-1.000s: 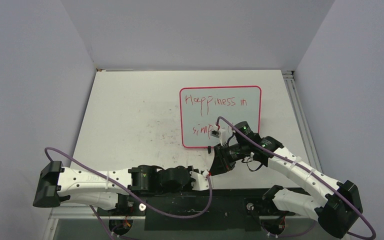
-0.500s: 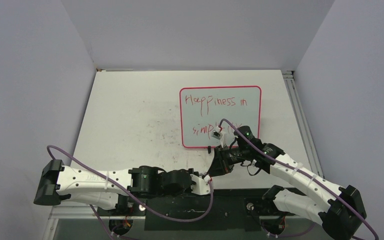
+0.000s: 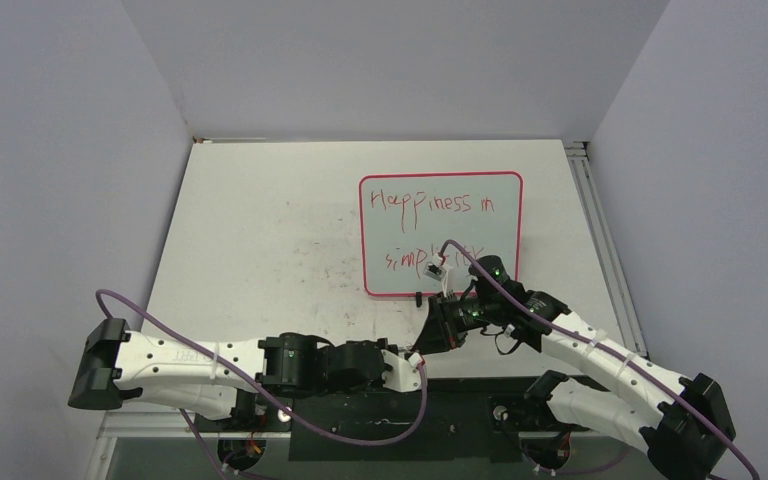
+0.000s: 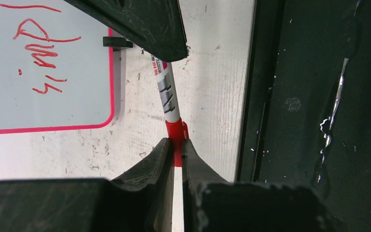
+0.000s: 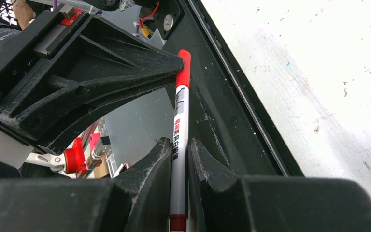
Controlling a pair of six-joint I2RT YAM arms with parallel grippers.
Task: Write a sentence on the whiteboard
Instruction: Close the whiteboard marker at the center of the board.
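Observation:
The whiteboard [image 3: 501, 226] lies flat at the table's centre right, pink-rimmed. The sentence [image 3: 430, 203] is written on it in red, in two lines, "Happiness in" above "simplicity". Part of the lower line shows in the left wrist view on the whiteboard [image 4: 77, 92]. Both grippers meet just in front of the board's near edge. My left gripper [image 4: 175, 143] is shut on the red cap [image 4: 175, 129] of a white marker [image 4: 167, 94]. My right gripper [image 5: 178, 144] is shut on the marker [image 5: 179, 121] barrel; the cap [image 5: 184, 67] sits in the left fingers [image 5: 101, 72].
Faint red smudges [image 3: 335, 272] mark the white tabletop left of the board. A black base strip [image 3: 390, 405] runs along the near edge under the arms. A metal rail [image 3: 596, 225] lines the right side. Purple cables loop over both arms. A black clip foot [image 4: 117, 42] sits on the board's near rim.
My left gripper has barely moved and still meets the right gripper. The right gripper has also barely moved and still holds the marker.

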